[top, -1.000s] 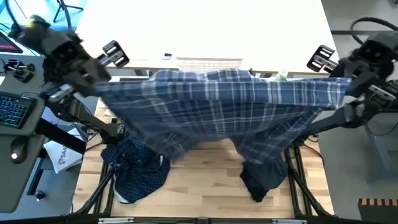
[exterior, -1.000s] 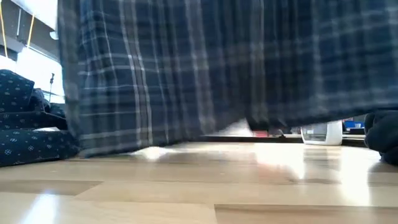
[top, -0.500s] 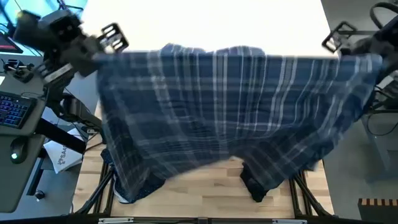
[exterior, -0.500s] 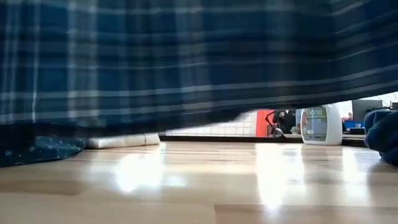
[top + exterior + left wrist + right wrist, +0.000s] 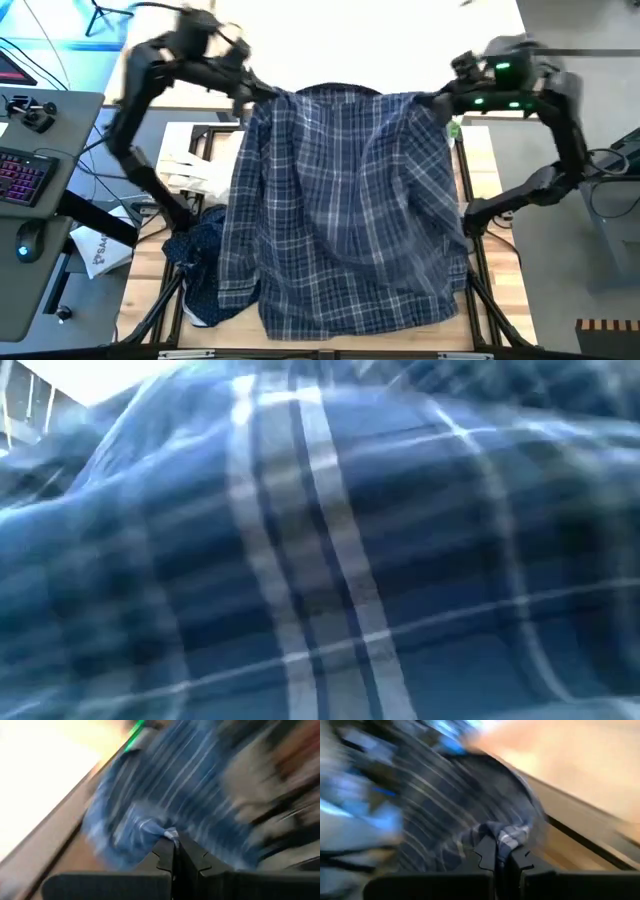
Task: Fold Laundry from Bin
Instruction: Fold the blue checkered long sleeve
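Shirt going down flat, that is the play here. At the upper left of the high view, the left pincer [image 5: 258, 98] is clamping tight on one top corner of the blue-and-white plaid shirt [image 5: 345, 210]; its wrist view is showing a pinch of plaid squeezed between the closed fingers [image 5: 167, 854]. Just below, at lower left, the navy dotted shirt [image 5: 205, 262] is lying bunched on the tabletop [image 5: 150, 300], half under the plaid hem, waiting its turn. Across the centre, the plaid is hanging spread between both arms and draping over the wood, so wide it is blanketing the low camera entirely. At upper right, the right pincer [image 5: 440, 100] is gripping the opposite corner, fully shut on cloth [image 5: 507, 837]. Holding both corners apart is keeping the fabric stretched so it can land smooth for folding.
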